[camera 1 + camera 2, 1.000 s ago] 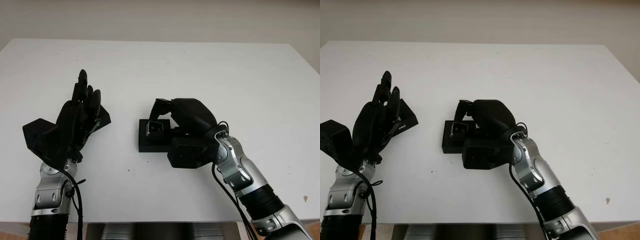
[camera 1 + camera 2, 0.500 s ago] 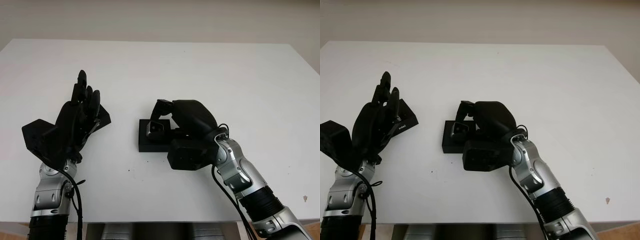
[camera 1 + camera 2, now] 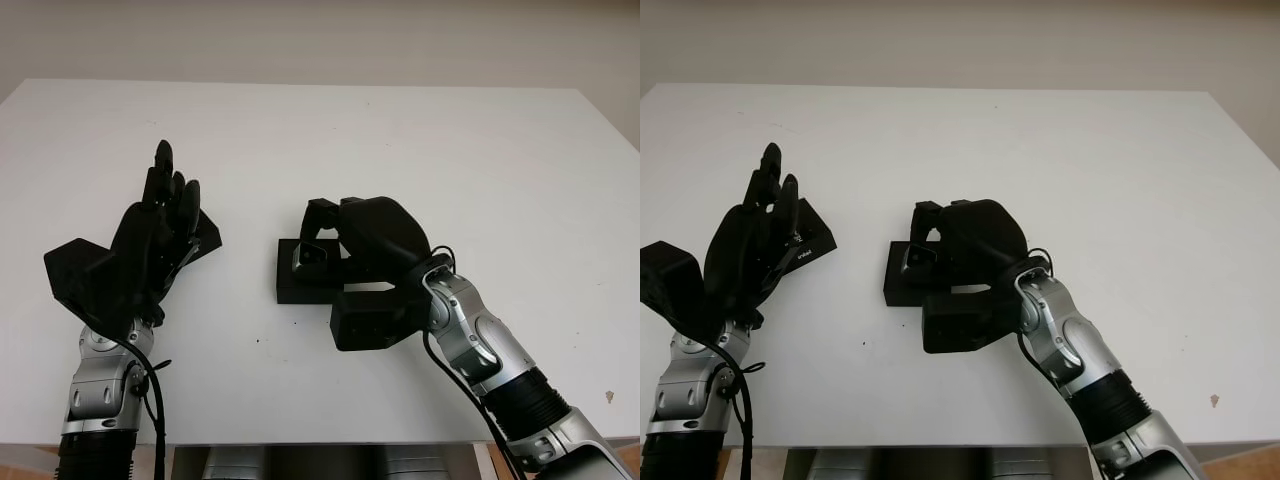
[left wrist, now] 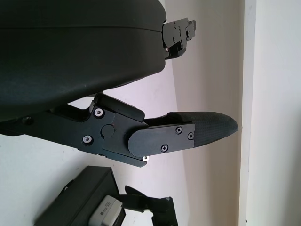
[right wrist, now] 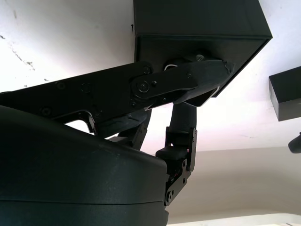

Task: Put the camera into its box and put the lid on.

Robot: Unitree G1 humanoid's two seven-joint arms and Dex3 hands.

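A small line of white writing is seen on the lid (image 3: 810,240), too small to be read. The lid lies on the white worktop (image 3: 420,140), partly hidden by the left robot hand (image 3: 150,240), which is raised open above it. The camera (image 3: 312,258) sits in the box (image 3: 295,280) at mid-worktop, clasped by the right robot hand (image 3: 375,235), whose wrist has been swung slightly leftward since earlier.

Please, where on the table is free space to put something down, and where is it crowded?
The table is bare along its far edge and on its whole right side, beyond the right hand. It is crowded in the near middle: that hand covers the camera in the box, with the left hand over the lid.
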